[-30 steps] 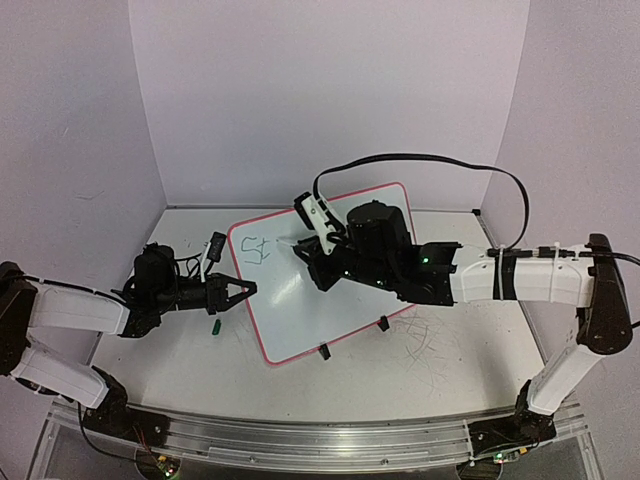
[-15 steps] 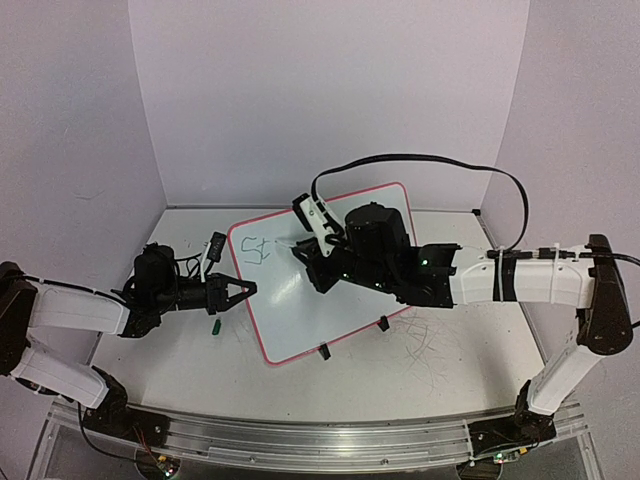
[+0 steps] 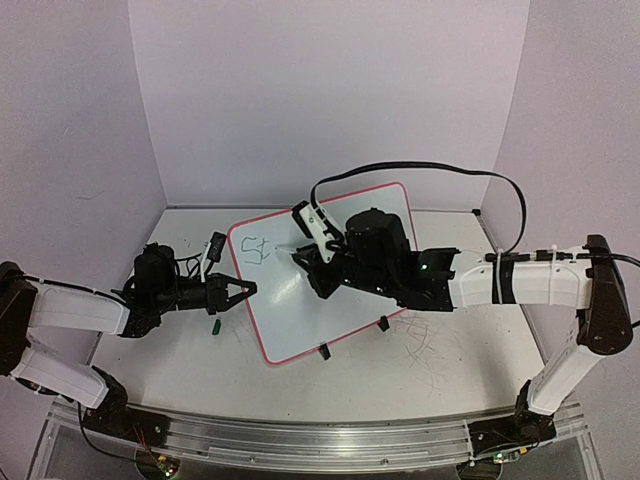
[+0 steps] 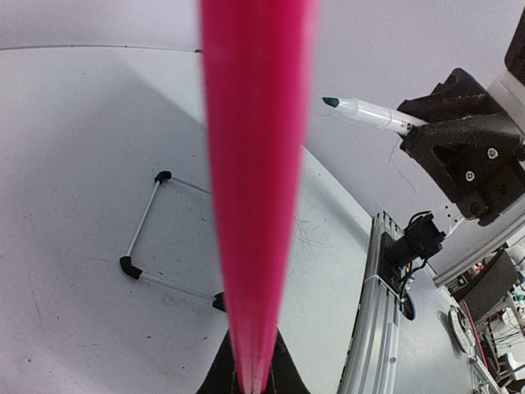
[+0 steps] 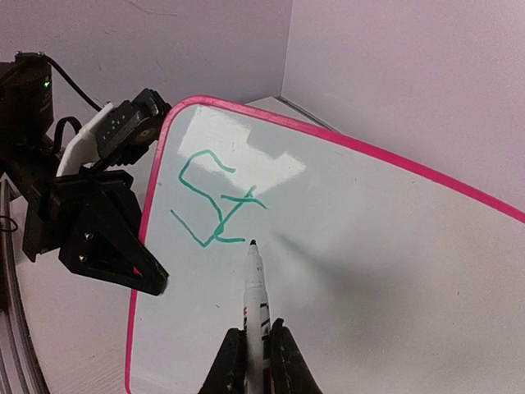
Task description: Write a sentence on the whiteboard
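against a second ago: a touch further to the front for the right gripper (image 5: 256, 349), clenched on one marker (image 5: 255, 279), tip just beside the end of the green writing (image 5: 215, 201); touching or not, cannot tell. no change to that writing, two letters. one whiteboard (image 3: 300, 320) on the table (image 3: 450, 370) between two arms, two black feet on its near edge, pinched at the left rim by the left gripper (image 3: 236, 290), closed tight. one green cap (image 3: 214, 326) just beside.
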`<action>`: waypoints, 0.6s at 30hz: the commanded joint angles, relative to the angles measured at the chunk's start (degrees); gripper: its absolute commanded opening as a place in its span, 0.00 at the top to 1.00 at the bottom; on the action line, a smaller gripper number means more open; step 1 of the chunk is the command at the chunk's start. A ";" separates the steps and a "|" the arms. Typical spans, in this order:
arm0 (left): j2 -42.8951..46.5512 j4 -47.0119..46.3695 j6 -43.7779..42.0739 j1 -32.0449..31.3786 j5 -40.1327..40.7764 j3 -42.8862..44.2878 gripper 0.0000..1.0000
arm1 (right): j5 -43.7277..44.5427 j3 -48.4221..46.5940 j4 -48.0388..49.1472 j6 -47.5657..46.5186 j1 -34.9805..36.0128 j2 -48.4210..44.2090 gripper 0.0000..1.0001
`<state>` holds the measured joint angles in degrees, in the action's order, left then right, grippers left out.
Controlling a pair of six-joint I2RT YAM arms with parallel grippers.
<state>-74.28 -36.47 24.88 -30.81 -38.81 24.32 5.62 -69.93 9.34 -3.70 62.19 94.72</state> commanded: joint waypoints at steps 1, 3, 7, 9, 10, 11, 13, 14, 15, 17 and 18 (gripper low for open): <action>0.71 -0.55 -3.12 -0.04 1.10 2.67 1.00 | -2.55 -1.61 2.09 -0.86 0.61 -0.30 1.00; 0.76 -0.48 -3.17 -0.03 1.10 2.67 1.00 | -3.08 -1.71 2.12 -0.90 0.66 -0.14 1.00; 0.60 -0.44 -3.21 -0.03 1.09 2.75 1.00 | -3.28 -1.63 2.24 -1.16 0.70 0.06 1.00; 0.45 -0.46 -3.27 -0.02 1.08 2.75 1.00 | -1.49 -0.94 2.78 -1.20 0.72 -0.24 1.00; 0.44 -0.40 -3.26 -0.03 1.08 2.79 1.00 | 0.38 -0.26 3.49 -1.22 0.70 -0.75 1.00; 0.49 -0.37 -3.25 -0.03 1.08 2.77 1.00 | 1.93 0.44 4.05 -1.35 0.69 -1.21 1.00; 0.67 -0.39 -3.25 -0.04 1.09 2.67 1.00 | 3.47 1.23 4.78 -1.88 0.70 -2.02 1.00; 0.82 -0.38 -3.26 -0.04 1.11 2.59 1.00 | 3.60 1.18 4.88 -2.08 0.70 -2.12 1.00; 0.88 -0.37 -3.26 -0.04 1.17 2.54 1.00 | 3.65 1.01 4.90 -2.18 0.73 -2.01 1.00; 0.84 -0.33 -3.35 -0.04 1.27 2.58 1.00 | 4.03 0.62 4.78 -2.37 0.71 -1.59 1.00; 0.85 -0.29 -3.36 -0.04 1.21 2.58 1.00 | 4.29 0.48 4.70 -2.55 0.71 -1.41 1.00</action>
<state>-74.28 -36.27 24.85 -30.81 -38.81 24.43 7.10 -68.93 11.15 -5.06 62.57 94.70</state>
